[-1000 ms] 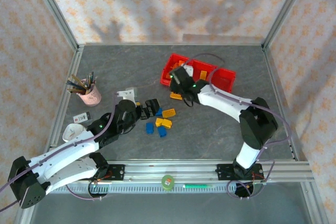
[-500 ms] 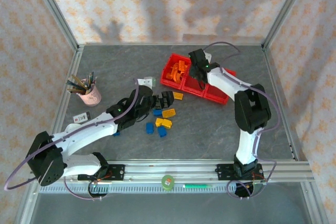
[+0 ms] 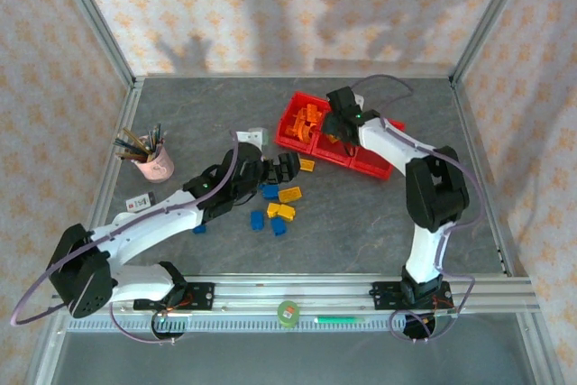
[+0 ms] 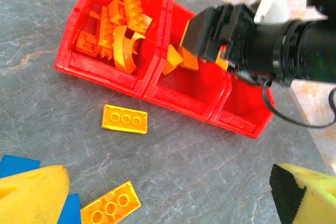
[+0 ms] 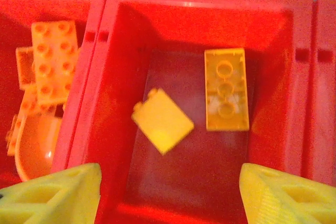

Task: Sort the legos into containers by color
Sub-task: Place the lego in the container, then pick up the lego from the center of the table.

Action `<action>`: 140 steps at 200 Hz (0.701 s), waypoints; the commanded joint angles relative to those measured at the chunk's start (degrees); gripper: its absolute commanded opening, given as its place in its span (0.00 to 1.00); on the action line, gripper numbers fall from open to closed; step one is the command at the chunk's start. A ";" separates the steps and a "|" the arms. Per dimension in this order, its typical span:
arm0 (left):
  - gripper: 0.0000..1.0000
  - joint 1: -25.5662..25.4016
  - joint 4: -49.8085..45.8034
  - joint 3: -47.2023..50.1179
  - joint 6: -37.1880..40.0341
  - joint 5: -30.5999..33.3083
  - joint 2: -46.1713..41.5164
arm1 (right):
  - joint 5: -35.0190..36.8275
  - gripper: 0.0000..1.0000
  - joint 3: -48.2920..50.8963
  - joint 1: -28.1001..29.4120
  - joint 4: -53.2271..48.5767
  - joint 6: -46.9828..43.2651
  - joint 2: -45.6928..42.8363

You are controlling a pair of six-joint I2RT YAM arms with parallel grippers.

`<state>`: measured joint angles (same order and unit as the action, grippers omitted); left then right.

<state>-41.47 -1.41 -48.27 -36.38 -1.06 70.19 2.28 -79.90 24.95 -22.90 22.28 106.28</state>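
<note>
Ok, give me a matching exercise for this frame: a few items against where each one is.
Items:
1. orange bricks
2. blue bricks
3. right gripper
4. pink cup

Places:
A. over the middle bin
B. left side of the table
C. in the leftmost bin
D. on the table near the left gripper

Pairs: 1-C, 2-D, 3-A, 4-B

Top camera looks down; both wrist cameras share the containers (image 4: 100,72)
</note>
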 commanded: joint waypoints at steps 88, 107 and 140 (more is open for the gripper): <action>0.99 1.46 -4.36 9.05 -2.41 3.54 -14.28 | 3.60 0.91 9.02 15.92 -0.58 7.91 -8.16; 0.99 1.57 -5.07 10.44 -3.23 4.04 -16.05 | 3.12 0.95 9.43 17.72 0.38 10.04 -7.04; 0.99 1.83 -5.90 12.47 -4.14 5.06 -18.56 | 3.42 1.00 8.23 19.34 1.27 13.55 -3.39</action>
<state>-40.32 -4.91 -37.30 -39.18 1.98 53.52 3.25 -71.33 43.79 -22.17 31.64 99.85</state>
